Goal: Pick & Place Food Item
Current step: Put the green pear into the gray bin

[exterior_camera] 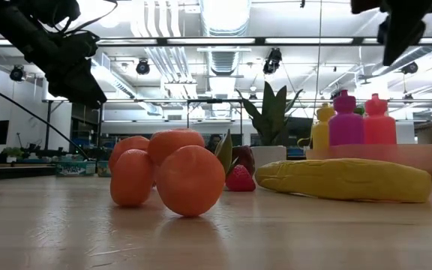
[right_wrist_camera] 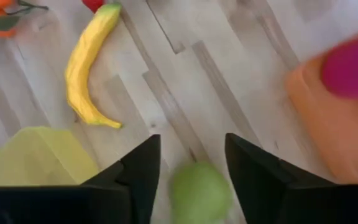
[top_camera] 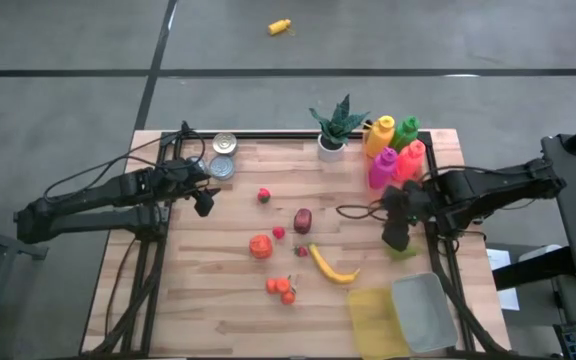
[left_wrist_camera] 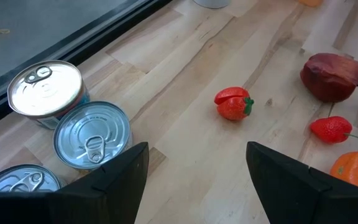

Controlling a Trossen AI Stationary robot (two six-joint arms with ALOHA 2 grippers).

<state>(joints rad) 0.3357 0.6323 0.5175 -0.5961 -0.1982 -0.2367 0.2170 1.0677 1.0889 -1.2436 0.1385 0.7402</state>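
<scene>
A green round fruit lies on the wooden table near its right edge, also showing as a green patch in the high view. My right gripper hangs open well above the fruit, fingers pointing steeply down and apart, with nothing between them. A yellow banana lies toward the table's middle. My left gripper waits open above the table's far left part, near the cans, a small red strawberry ahead of it.
A yellow bin and a grey bin stand at the near right. Coloured bottles in an orange tray and a potted plant fill the far right. Cans, an orange tomato, tangerines and a dark red fruit lie between.
</scene>
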